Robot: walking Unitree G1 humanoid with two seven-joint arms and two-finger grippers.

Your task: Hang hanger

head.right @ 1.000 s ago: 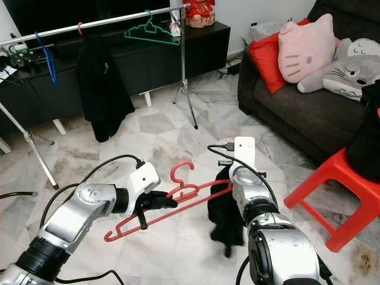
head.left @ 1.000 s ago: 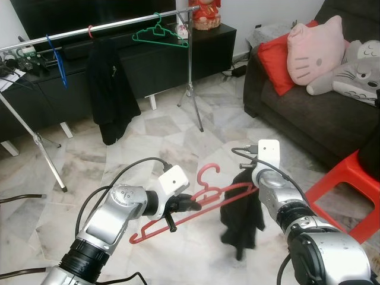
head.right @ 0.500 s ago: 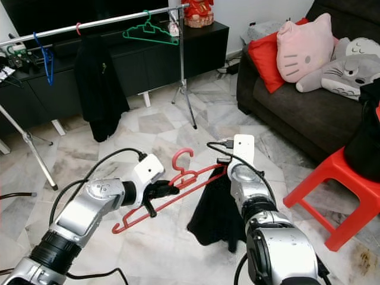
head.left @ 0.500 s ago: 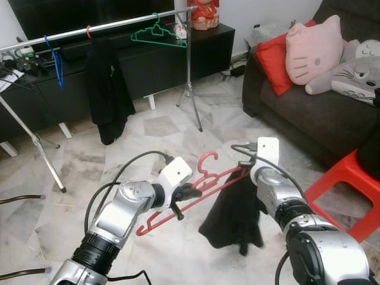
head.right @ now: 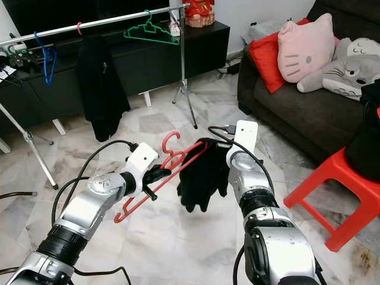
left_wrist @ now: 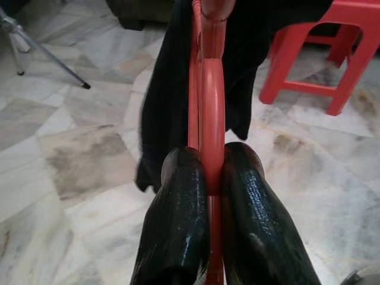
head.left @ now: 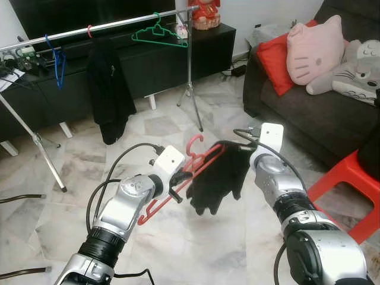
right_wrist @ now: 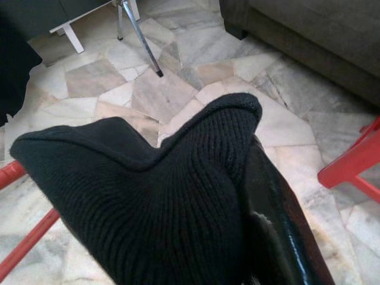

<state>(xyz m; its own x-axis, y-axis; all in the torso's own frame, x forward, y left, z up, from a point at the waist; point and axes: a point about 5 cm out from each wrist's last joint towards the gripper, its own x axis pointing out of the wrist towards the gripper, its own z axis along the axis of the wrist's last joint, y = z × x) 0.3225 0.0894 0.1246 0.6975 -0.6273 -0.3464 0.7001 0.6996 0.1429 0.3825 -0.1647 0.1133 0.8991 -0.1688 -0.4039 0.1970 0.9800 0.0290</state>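
A red plastic hanger (head.left: 155, 208) is tilted in front of me, hook (head.left: 193, 143) uppermost. My left gripper (head.left: 178, 179) is shut on its upper part, by the hook; in the left wrist view the two black fingers (left_wrist: 179, 225) clamp the red bar (left_wrist: 211, 119). A black knit garment (head.left: 217, 176) hangs behind the hanger's right end. My right gripper (head.left: 237, 149) is shut on that garment's top edge; in the right wrist view the cloth (right_wrist: 136, 196) covers all but one finger (right_wrist: 273, 225). The clothes rail (head.left: 119, 24) stands far ahead.
On the rail hang a green hanger (head.left: 158, 35), a blue hanger (head.left: 57, 59) and a black jacket (head.left: 110, 89); its tripod legs (head.left: 193, 107) spread on the marble floor. A dark sofa (head.left: 309, 113) with cushions is on the right, a red stool (head.left: 344, 190) beside it.
Both arms have lifted the hanger and garment higher and forward. The garment, hanging long before, still hangs behind the hanger's right end.
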